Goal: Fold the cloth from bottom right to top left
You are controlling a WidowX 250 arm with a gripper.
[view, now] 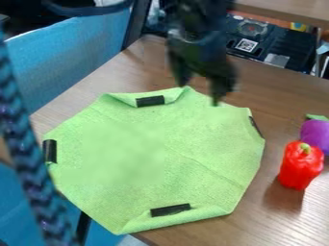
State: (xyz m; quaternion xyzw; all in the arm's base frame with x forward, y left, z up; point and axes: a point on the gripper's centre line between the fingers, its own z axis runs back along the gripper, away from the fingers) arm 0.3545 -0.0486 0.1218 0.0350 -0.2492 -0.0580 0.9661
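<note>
The gripper [202,89] hangs over the upper edge of the cloth, right of its top black strip, and is blurred. Its two fingers are apart, with no cloth visible between them. The light green cloth [154,153] lies mostly spread on the wooden table, roughly eight-sided. Black strips mark its top, left, bottom and right edges. Along the top and the bottom, the edge is turned over or curled, and the lower left part reaches past the table's edge.
A red toy pepper [300,166] stands right of the cloth, with a purple toy [316,134] behind it. Blue chairs [80,57] border the table [116,74] at left. Dark equipment [270,43] sits beyond the back edge. A patterned dark strand [29,158] crosses the left foreground.
</note>
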